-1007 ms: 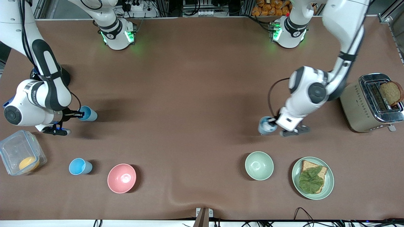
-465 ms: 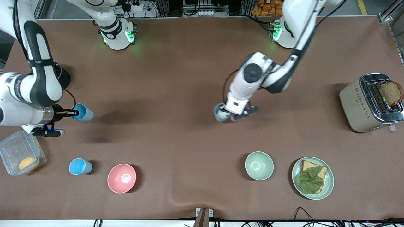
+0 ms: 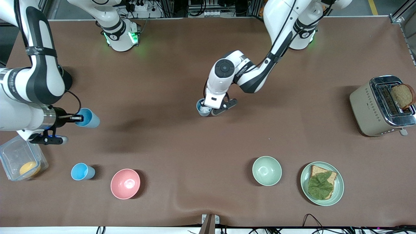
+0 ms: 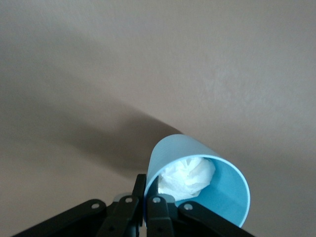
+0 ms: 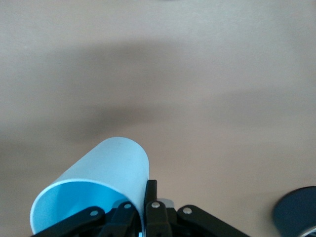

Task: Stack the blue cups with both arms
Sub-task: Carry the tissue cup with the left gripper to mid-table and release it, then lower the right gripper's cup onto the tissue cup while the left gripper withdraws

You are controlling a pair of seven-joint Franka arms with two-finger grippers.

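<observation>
My left gripper (image 3: 208,109) is shut on the rim of a grey-blue cup (image 3: 201,109) with crumpled white paper in it, held over the middle of the table. In the left wrist view the gripper (image 4: 146,197) pinches the wall of that cup (image 4: 224,195), one finger inside and one outside. My right gripper (image 3: 75,119) is shut on the rim of a second blue cup (image 3: 90,119), held tilted over the right arm's end of the table. In the right wrist view the gripper (image 5: 145,197) pinches that cup (image 5: 116,163), which looks empty.
A brighter sky-blue cup (image 3: 83,171) and a pink bowl (image 3: 125,183) stand near the front camera. A clear box (image 3: 13,156) lies under my right arm. A green bowl (image 3: 266,170), a plate (image 3: 338,182) with bread and a toaster (image 3: 367,110) are toward the left arm's end.
My left arm has carried its cup from beside the toaster to the middle of the table, toward the right arm's end. My right gripper has risen with its cup.
</observation>
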